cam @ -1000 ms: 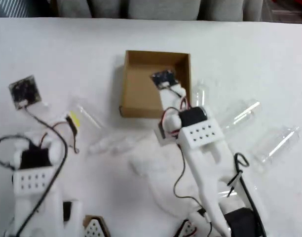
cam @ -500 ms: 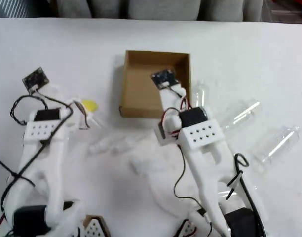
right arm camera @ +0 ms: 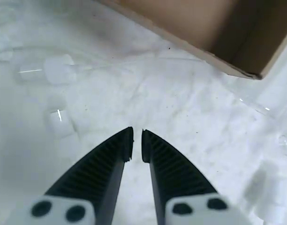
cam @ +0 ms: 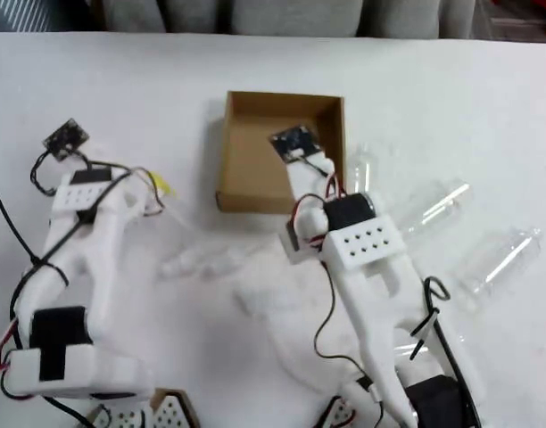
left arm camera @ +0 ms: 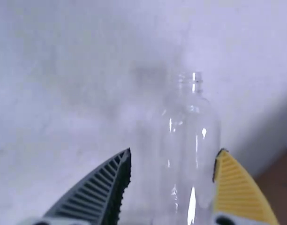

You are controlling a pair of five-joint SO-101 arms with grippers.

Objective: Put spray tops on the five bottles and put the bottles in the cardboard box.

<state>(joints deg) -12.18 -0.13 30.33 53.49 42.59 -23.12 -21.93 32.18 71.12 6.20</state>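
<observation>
1. High view: the left arm [cam: 81,236] stretches toward the table just left of the cardboard box [cam: 251,160]. The right arm [cam: 362,241] stands at the box's near right corner. The spray tops [cam: 202,263] lie in front of the box, between the 2 arms. The spare bottles [cam: 438,205] lie to the right of the box, all without tops.

2. Left wrist view: the left gripper [left arm camera: 174,157] is spread wide and straddles a clear bottle [left arm camera: 190,136] that lies on the table.
   - The bottle's bare neck points away from the gripper.
   - The grey jaw stands apart from the bottle. The yellow jaw is just beside its body, and I cannot tell whether it touches.
   - Nothing is gripped yet, and the step in hand looks like grasping this bottle.
   - To do it well, centre the bottle between the jaws first, because it sits nearer the yellow one.
   - Then close gently on the body — thin plastic may squash or squirt out — and leave the neck free for a top.

3. Right wrist view: the right gripper [right arm camera: 136,140] is almost closed, with only a thin slit between its jaws.
   - It holds nothing and hangs over the table, near the box wall [right arm camera: 200,56].
   - 2 tops lie near it, and the closer top [right arm camera: 59,123] is the one it would likely need to open for.
</observation>
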